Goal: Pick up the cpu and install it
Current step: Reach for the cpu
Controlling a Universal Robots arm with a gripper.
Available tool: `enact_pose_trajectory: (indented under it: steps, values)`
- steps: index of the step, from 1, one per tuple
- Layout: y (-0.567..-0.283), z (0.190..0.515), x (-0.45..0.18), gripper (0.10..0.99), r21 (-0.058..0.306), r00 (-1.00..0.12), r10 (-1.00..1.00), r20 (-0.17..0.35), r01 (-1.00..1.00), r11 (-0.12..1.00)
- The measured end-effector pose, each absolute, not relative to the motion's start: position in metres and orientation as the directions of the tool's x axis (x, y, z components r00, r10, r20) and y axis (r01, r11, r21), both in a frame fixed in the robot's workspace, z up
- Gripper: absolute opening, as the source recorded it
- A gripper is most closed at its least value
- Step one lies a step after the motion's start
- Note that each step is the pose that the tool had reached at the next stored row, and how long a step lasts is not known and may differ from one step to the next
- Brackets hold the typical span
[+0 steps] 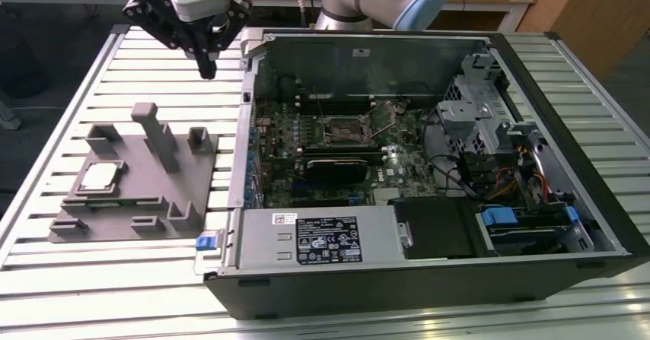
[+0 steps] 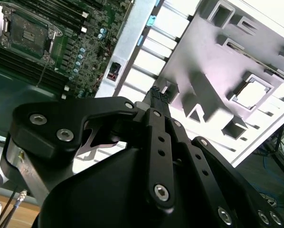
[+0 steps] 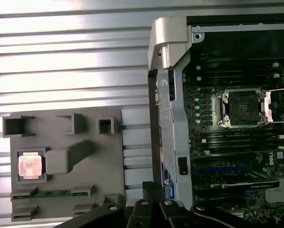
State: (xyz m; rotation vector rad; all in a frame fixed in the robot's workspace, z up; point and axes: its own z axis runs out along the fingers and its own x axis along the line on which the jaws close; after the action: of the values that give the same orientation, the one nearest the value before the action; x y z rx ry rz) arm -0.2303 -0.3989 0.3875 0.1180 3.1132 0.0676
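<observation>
cpu (image 1: 100,176) lies flat in a square pocket of the grey fixture (image 1: 152,195), at the exterior view's left middle, on the slatted desk (image 1: 152,89). In the first wrist view a green memory stick (image 3: 52,194) lies in another slot of that fixture. The claw (image 1: 207,70) hangs clenched on nothing at upper left, well apart from the cpu. The open computer case (image 1: 406,298) to the right holds the motherboard (image 1: 294,150) and its socket (image 1: 345,129)

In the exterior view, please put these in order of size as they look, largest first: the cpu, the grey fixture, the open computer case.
1. the computer case
2. the grey fixture
3. the cpu, resting in the fixture, clearly the smallest
</observation>
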Motion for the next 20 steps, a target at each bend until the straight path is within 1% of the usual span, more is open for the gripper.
enact_pose_trajectory:
  steps: [20]
  values:
    - [-0.399,0.386,-0.254,0.106,0.044,-0.997,0.076,-0.024,0.075,0.996]
